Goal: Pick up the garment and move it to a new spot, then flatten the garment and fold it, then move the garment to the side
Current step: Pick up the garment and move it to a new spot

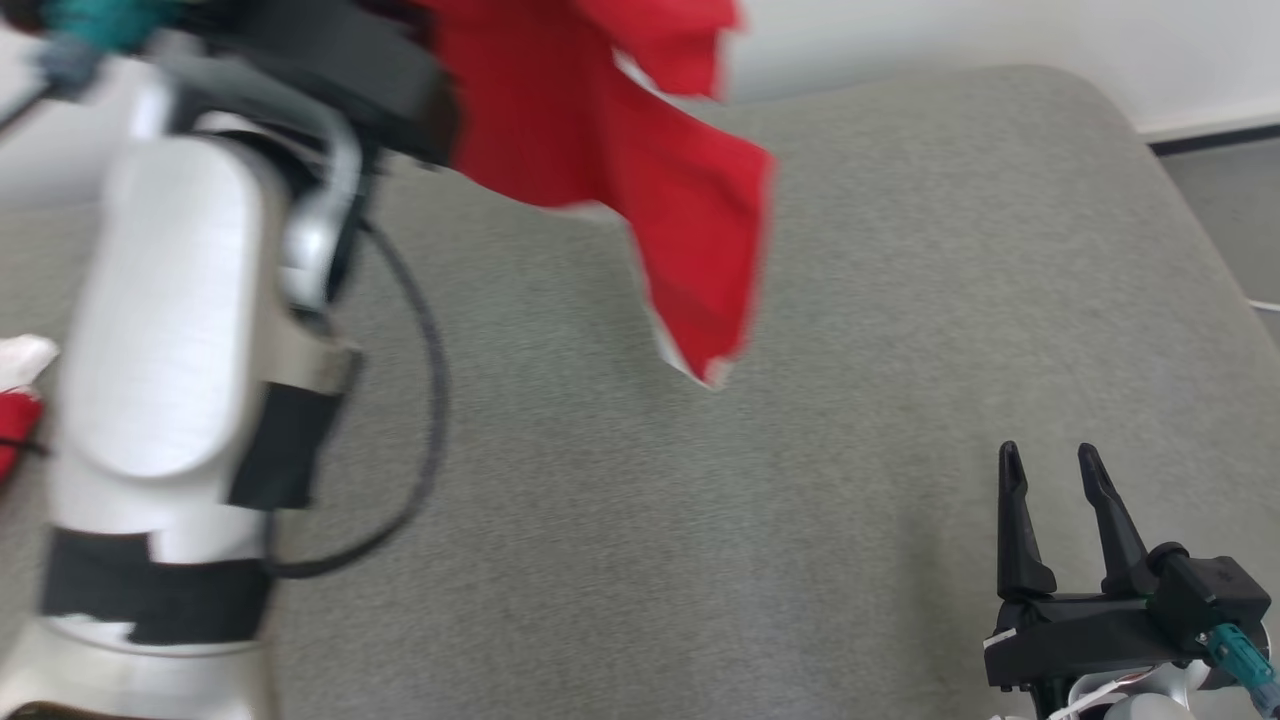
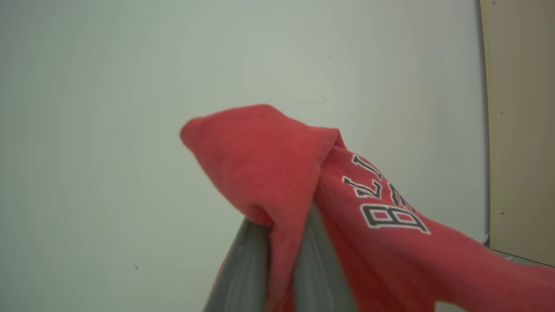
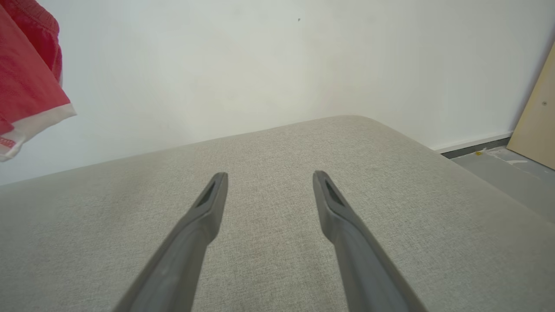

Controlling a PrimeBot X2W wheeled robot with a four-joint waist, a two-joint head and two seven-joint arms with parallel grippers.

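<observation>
Left hand [image 2: 282, 242] grips garment [image 1: 600, 130] high, hanging down-right over bed [image 1: 900, 300]; right hand [image 1: 1050, 460] open, well apart, lower right.

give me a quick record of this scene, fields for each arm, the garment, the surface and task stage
left arm: left gripper shut on the red garment, cloth pinched between its fingers
right arm: right gripper open, holding nothing, low over the surface
garment: red, white-edged hem, dark white-outlined lettering, hanging in the air
surface: grey fabric surface, below the hanging cloth
task stage: garment picked up, not yet laid down or flattened
</observation>
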